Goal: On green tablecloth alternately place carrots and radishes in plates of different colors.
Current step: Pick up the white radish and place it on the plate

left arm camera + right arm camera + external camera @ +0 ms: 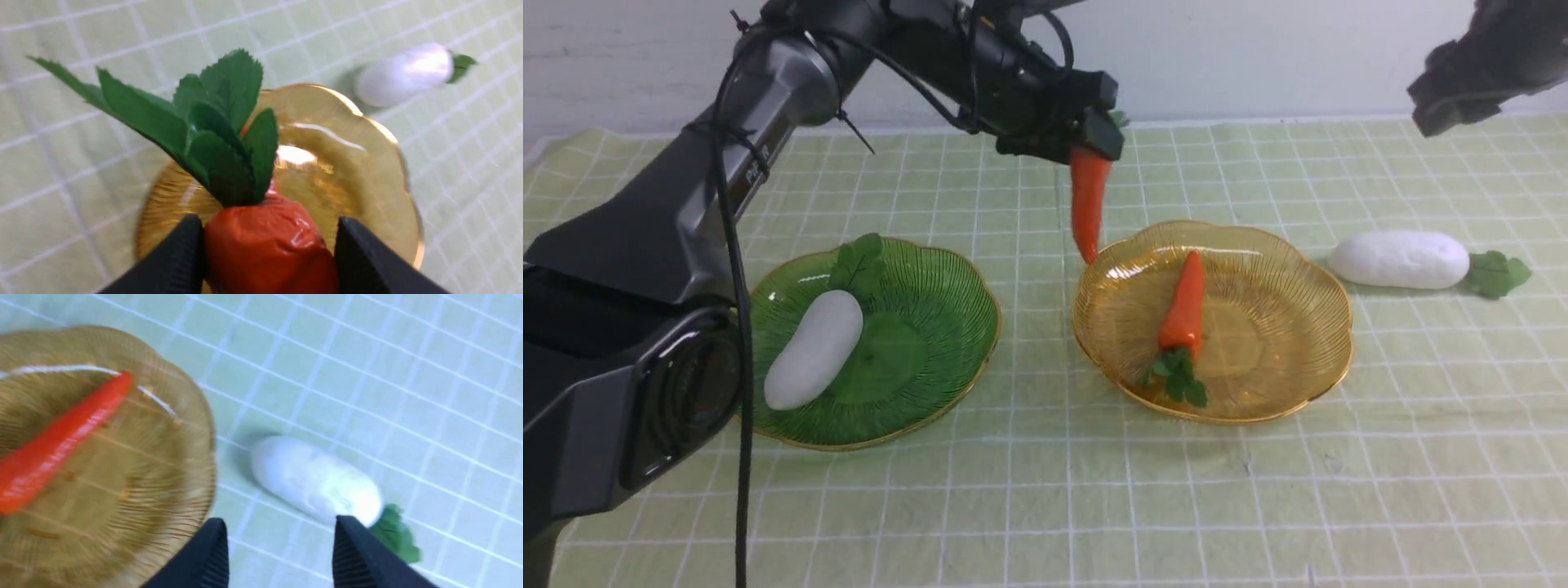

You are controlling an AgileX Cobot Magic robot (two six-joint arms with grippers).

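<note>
Carrot (1088,204) between left fingers (171,261) over amber plate (1278,347)

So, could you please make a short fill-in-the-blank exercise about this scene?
1. The left gripper is shut on a ____.
2. The green plate holds one ____.
3. The other radish lies on the ____.
4. The right gripper is ____.
Missing words: carrot; radish; cloth; open.
</note>
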